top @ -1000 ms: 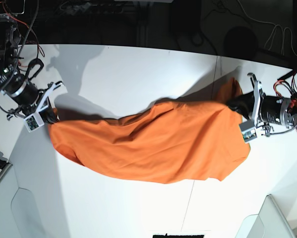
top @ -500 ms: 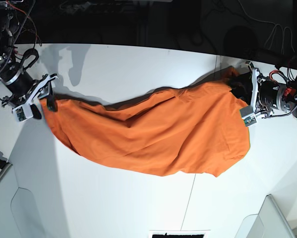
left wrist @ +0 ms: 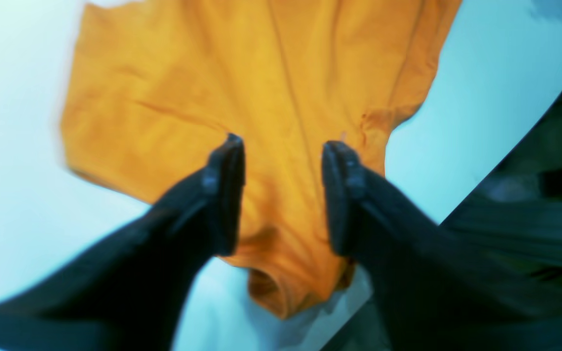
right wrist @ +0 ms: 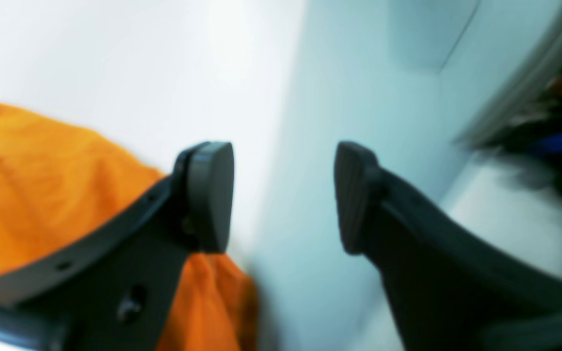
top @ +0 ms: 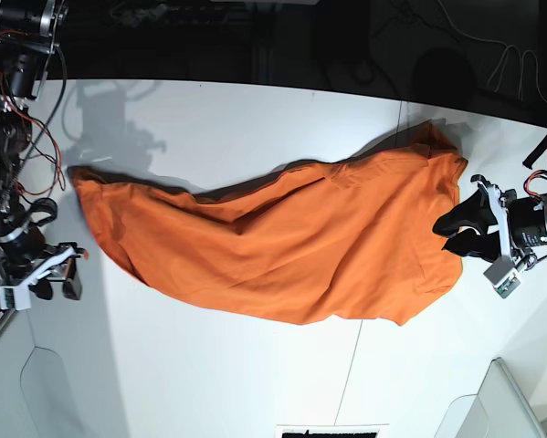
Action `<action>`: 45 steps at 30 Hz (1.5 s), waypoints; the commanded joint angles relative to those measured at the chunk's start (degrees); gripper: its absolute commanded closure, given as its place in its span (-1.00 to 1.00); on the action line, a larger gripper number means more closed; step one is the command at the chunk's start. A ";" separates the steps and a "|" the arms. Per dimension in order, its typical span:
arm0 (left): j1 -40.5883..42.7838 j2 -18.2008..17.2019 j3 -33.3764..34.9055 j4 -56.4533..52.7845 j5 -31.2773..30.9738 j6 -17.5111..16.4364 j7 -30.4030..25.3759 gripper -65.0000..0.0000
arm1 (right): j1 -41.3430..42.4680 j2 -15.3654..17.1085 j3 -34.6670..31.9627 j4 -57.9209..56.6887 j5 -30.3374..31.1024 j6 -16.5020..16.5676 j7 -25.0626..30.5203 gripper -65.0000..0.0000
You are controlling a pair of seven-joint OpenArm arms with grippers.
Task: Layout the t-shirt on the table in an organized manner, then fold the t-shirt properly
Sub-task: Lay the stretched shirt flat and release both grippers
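Observation:
The orange t-shirt [top: 282, 242] lies spread lengthwise across the white table [top: 255, 119], rumpled along its far edge. My left gripper [top: 448, 235] is at the shirt's right end, open and holding nothing. In the left wrist view it [left wrist: 285, 144] hovers over the shirt [left wrist: 261, 73] with cloth showing between the fingers [left wrist: 225, 195]. My right gripper [top: 57, 290] is open and empty, off the shirt's left end, over bare table. In the right wrist view it [right wrist: 281, 151] is open, with the shirt's edge [right wrist: 42, 185] to its left.
A thin dark seam [top: 398, 123] crosses the table right of the middle. Raised white panels stand at the front left [top: 36, 383] and front right [top: 497, 401]. Dark clutter and cables [top: 346, 46] lie beyond the far edge. A dark label [top: 328, 431] sits at the front edge.
Both grippers have let go of the shirt's ends and opened. The right gripper drew back toward the front left. The left gripper moved right and toward the front. The shirt stays stretched out.

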 commanded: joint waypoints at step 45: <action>1.33 1.73 8.02 -1.90 18.10 -0.30 -9.84 1.00 | 5.66 6.08 3.02 -3.56 18.29 7.23 -20.31 0.97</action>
